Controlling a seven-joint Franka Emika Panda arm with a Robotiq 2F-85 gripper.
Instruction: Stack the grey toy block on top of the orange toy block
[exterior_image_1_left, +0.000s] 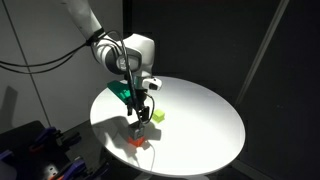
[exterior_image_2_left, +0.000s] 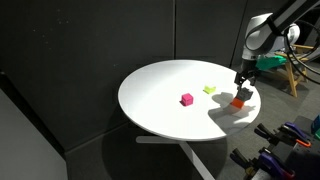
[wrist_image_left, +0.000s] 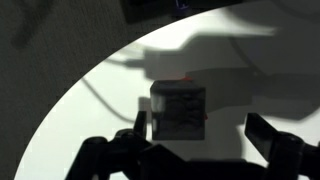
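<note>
White round table (exterior_image_1_left: 200, 110) fills both exterior views, but in the wrist view you see only a bright, blurred part of it, crossed by heavy shadow. Your arm (exterior_image_1_left: 90, 25) comes in from the far left, its base cut off by the frame. In an exterior view only its last links (exterior_image_2_left: 285, 20) show at the top right corner.

Your gripper (exterior_image_1_left: 137, 112) hangs over the near edge of the table, pointing straight down. It is small and dark in both exterior views (exterior_image_2_left: 243, 84), so you cannot read the jaws there. The wrist view settles it: the gripper (wrist_image_left: 200, 128) stands spread, its fingers (wrist_image_left: 262, 132) wide apart. One finger is just beside the block's left face and the other is well clear on the right. Whether the left one touches cannot be told through the blur.

Between them sits the grey toy block (wrist_image_left: 178, 108), a dull, plain cube with soft, smeared edges. Only a thin sliver of the orange toy block (wrist_image_left: 181, 78) peeks out past its far edge, so the grey is over the orange. In both exterior views the orange toy block (exterior_image_1_left: 137, 141) (exterior_image_2_left: 238, 102) glows under the gripper. The grey one there is in sight on top of it, just below the dark fingers.

Just right and farther back lies the yellow-green cube (exterior_image_1_left: 157, 117) (exterior_image_2_left: 209, 89). The magenta cube (exterior_image_2_left: 187, 99) shows in an exterior view only, near the table's middle.
</note>
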